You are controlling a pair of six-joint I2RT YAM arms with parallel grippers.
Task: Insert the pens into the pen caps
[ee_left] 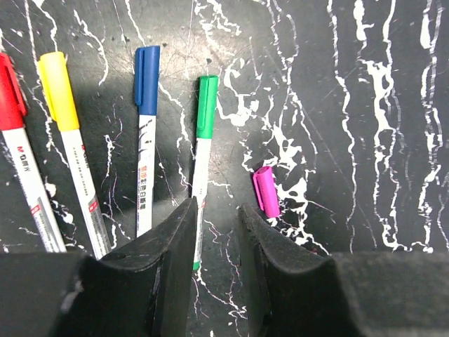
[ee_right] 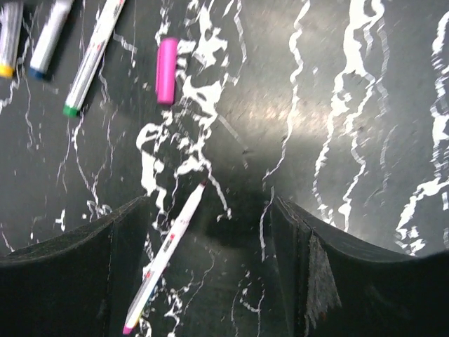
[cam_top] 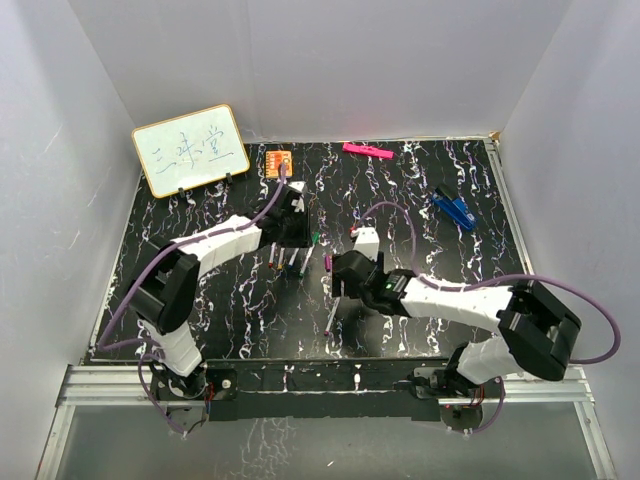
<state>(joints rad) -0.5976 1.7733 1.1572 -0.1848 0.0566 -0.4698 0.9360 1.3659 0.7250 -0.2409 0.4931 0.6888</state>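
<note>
While straddling purple pen [ee_right: 165, 267] with right gripper [ee_right: 210, 210] spread empty, note long axis slanting nib-first toward purple cap [ee_right: 166, 70], just short of it; leave left gripper [ee_left: 216, 210], narrowly parted and empty, beside cap.

Uncapped pen [ee_right: 168, 260] between wide-apart jaws

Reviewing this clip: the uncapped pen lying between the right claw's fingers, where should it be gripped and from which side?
Take the uncapped pen mid-barrel, from straight above. It lies flat and slanted on the table, so the open right claw should turn to close across its thin width, leaving the narrow end nearest the purple cap free.
</note>
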